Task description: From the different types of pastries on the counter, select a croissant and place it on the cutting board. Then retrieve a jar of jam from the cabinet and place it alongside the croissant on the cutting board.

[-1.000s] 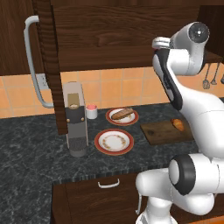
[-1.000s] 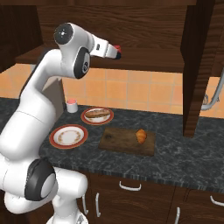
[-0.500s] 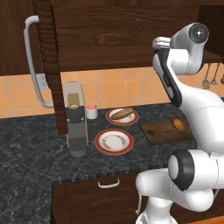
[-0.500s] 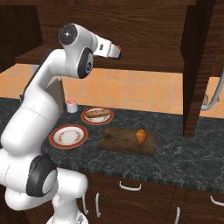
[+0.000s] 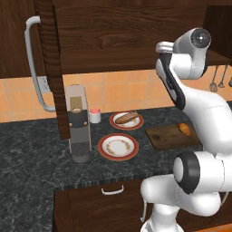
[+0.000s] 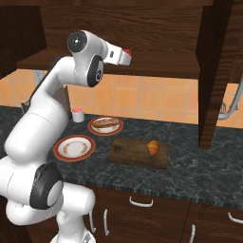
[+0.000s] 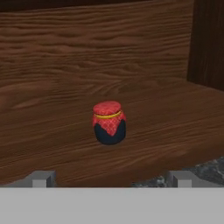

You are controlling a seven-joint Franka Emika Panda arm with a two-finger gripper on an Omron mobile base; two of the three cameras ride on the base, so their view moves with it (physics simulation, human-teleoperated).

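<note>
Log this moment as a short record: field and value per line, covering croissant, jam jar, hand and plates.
croissant: on the cutting board, right end
jam jar: upright on the cabinet shelf, red cloth lid, untouched
hand: raised at shelf height, pointed at the jar, fingers apart
near plate: no food on it
far plate: holds a long pastry

Arm links [image 6: 45,118]: glossy white, rounded, thick shells.
Joints [image 6: 46,192]: dark grey discs set into the white shells, with black bands at the elbow and lower body.
Shoulder cap [image 5: 200,37]: dark round disc with a pale ring.
Hand [image 6: 118,57]: white block ending in grey fingers.
Finger tips [image 7: 40,179]: two small grey, blocky stubs.
</note>
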